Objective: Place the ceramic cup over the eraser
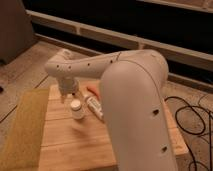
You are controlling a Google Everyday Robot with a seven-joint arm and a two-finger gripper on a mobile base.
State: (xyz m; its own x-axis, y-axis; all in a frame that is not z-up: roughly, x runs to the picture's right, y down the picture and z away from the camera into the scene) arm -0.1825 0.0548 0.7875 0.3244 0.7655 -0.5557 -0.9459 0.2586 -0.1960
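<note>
The ceramic cup (pixel 76 108), small, whitish and upright with a round pale rim, stands on the wooden table top (pixel 75 145) left of centre. My gripper (pixel 68 95) hangs from the white arm just above and behind the cup, a little to its left. A white oblong object with dark markings (pixel 94 108) lies right next to the cup on its right. An orange object (pixel 91 90) lies behind that, partly hidden by my arm. I cannot tell which of these is the eraser.
My bulky white arm (pixel 135 100) covers the right half of the table. A yellow-green mat (pixel 22 130) lies along the table's left side. Black cables (pixel 192 117) lie on the floor at the right. A dark wall with ledges runs behind.
</note>
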